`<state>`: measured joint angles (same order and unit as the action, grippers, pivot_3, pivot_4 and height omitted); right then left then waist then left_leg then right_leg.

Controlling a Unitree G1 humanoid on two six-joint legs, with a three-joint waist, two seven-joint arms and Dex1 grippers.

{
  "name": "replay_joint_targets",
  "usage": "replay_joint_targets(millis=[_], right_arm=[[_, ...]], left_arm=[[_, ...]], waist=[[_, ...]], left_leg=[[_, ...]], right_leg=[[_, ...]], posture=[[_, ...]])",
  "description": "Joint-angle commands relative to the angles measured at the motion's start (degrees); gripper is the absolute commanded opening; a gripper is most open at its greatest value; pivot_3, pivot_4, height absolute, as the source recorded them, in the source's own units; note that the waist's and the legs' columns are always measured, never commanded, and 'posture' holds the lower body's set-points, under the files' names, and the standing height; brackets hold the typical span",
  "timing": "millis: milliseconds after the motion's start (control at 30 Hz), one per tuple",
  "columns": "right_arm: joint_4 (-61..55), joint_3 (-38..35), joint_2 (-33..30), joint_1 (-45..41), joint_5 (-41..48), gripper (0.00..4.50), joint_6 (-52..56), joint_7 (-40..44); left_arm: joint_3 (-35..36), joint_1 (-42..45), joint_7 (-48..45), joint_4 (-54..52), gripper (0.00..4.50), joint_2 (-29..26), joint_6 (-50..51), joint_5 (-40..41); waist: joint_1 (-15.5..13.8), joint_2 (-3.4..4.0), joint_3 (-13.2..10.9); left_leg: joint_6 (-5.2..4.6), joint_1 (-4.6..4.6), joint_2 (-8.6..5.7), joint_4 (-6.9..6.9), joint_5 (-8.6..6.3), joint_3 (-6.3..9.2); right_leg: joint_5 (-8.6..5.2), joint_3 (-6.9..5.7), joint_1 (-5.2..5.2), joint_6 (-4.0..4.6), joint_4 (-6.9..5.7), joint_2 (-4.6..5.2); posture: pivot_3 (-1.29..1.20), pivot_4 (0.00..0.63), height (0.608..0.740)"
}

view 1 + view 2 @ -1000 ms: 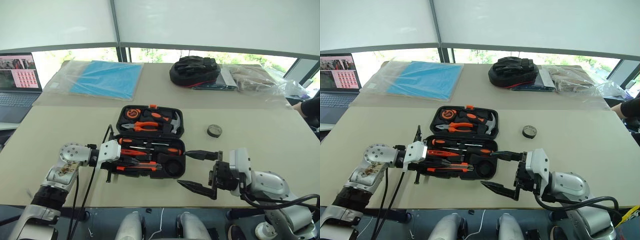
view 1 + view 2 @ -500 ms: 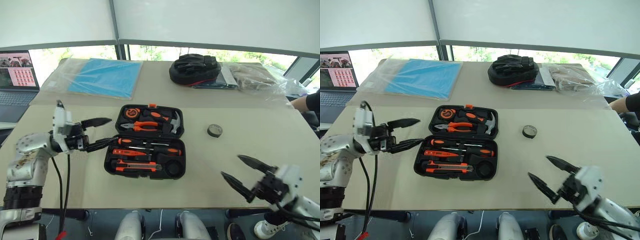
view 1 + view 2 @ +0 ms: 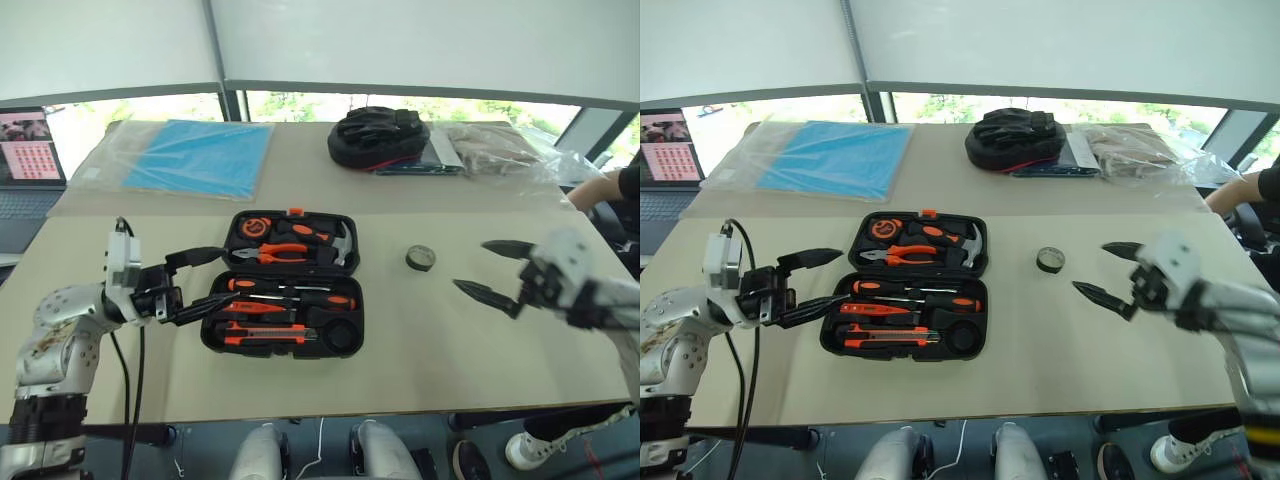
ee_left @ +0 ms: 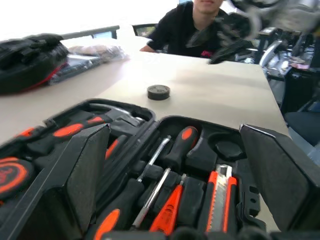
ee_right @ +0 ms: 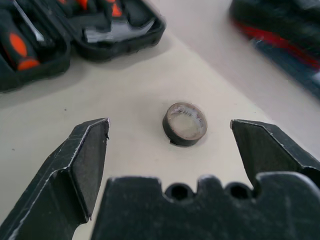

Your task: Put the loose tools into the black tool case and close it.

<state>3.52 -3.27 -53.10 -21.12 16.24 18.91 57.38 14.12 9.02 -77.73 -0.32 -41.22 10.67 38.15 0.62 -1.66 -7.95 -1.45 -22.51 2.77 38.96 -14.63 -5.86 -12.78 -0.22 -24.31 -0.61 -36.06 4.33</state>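
Jaws wide; case (image 3: 283,284) long axis sideways

No legible text, labels or numbers anywhere, laptop (image 3: 30,150) screen shows only unreadable pink thumbnails

The table (image 3: 120,330) is overlooked from the head. The open black tool case (image 4: 165,125) and tape roll (image 5: 185,123) are viewed closely from the wrists.

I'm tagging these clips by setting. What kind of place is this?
Probably an office or lab set up for testing, not a workshop: broad beige tables under a wall of windows, an open grey laptop at the left edge, and a seated person in a black shirt at the right side.
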Motion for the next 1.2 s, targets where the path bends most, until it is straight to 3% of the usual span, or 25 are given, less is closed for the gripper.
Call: replay_joint_targets(millis=[33,233,267,333,600,633,767,900,1033,1200], right_arm=[[16.10,10.35,2.26,-14.36,-9.44,4.50,-1.51,4.30],[35.65,17.12,8.38,-26.24,-16.94,4.50,-12.56,7.71],[37.18,17.64,9.07,-27.04,-17.63,4.00,-13.37,8.21],[39.63,18.45,10.13,-28.19,-18.74,3.55,-15.06,9.22],[45.00,19.29,13.09,-31.24,-21.50,0.78,-18.41,11.18],[45.31,19.24,13.11,-31.51,-21.69,0.25,-19.40,11.43],[38.49,17.03,12.54,-30.58,-15.80,0.11,-22.43,21.64],[19.05,15.96,12.56,-26.78,-6.26,0.11,-9.92,29.85],[-10.10,19.32,13.57,-19.88,4.98,0.11,13.33,27.30],[-19.44,24.72,14.85,-14.74,1.66,0.11,18.76,19.76]], left_arm=[[2.13,-1.61,-0.66,-1.57,4.47,-0.93,-1.63,-0.05],[1.71,-3.03,-0.03,-2.94,4.47,-0.20,-2.26,-0.32],[1.68,-3.17,-0.28,-3.04,4.50,0.13,-2.87,-0.27],[1.35,-3.26,-0.10,-3.31,4.50,0.41,-2.98,-0.35],[0.85,-3.06,-0.21,-2.46,4.50,1.23,-4.60,-0.91],[0.84,-3.17,-0.25,-2.54,4.50,1.36,-4.77,-0.93],[0.79,-4.25,-1.57,-2.84,4.50,1.09,-5.33,-1.07],[0.64,-5.24,-3.27,-1.89,4.50,0.36,-6.51,-1.86],[0.43,-6.09,-3.96,-0.99,4.50,0.53,-7.56,-2.90],[0.41,-6.77,-4.17,-0.80,4.50,0.55,-7.75,-3.10]], waist=[[0.29,-0.01,-0.04],[-0.09,0.00,-0.06],[-0.12,0.00,-0.06],[-0.14,0.00,-0.06],[0.22,0.01,-0.06],[0.22,0.01,-0.06],[0.23,0.02,-0.07],[0.32,0.10,-0.11],[0.14,0.10,-0.11],[-0.28,0.09,-0.11]], left_leg=[[-0.01,-0.06,0.00,-0.02,-0.01,-0.09],[-0.03,-0.34,-0.02,-0.01,-0.02,-0.38],[-0.03,-0.42,0.00,0.00,-0.02,-0.41],[-0.03,-0.58,-0.01,0.01,-0.02,-0.44],[0.02,-0.71,-0.01,0.04,0.01,-0.48],[0.03,-0.70,-0.01,0.04,0.02,-0.49],[0.04,-0.70,-0.01,0.04,0.02,-0.50],[0.04,-0.73,0.08,0.03,0.02,-0.45],[0.04,-0.71,0.17,0.02,0.02,-0.25],[0.04,-0.72,0.08,0.10,0.02,-0.09]], right_leg=[[0.01,0.07,-0.10,0.00,0.00,0.00],[-0.01,-0.10,-0.26,-0.05,0.08,0.07],[0.00,-0.11,-0.31,-0.07,0.09,0.10],[0.03,-0.10,-0.44,-0.12,0.08,0.15],[0.09,-0.07,-0.65,-0.13,-0.01,0.10],[0.09,-0.07,-0.65,-0.12,-0.02,0.09],[0.10,-0.06,-0.66,-0.12,-0.02,0.10],[0.10,-0.02,-0.73,-0.11,-0.09,0.09],[0.14,-0.06,-0.76,-0.04,-0.16,0.08],[0.18,-0.13,-0.70,-0.06,-0.14,0.17]], posture=[[0.00,0.150,0.740],[0.00,0.150,0.740],[0.00,0.150,0.740],[0.00,0.150,0.740],[0.00,0.150,0.740],[0.00,0.150,0.740],[0.00,0.150,0.740],[0.00,0.150,0.740],[0.00,0.150,0.740],[0.00,0.150,0.740]])
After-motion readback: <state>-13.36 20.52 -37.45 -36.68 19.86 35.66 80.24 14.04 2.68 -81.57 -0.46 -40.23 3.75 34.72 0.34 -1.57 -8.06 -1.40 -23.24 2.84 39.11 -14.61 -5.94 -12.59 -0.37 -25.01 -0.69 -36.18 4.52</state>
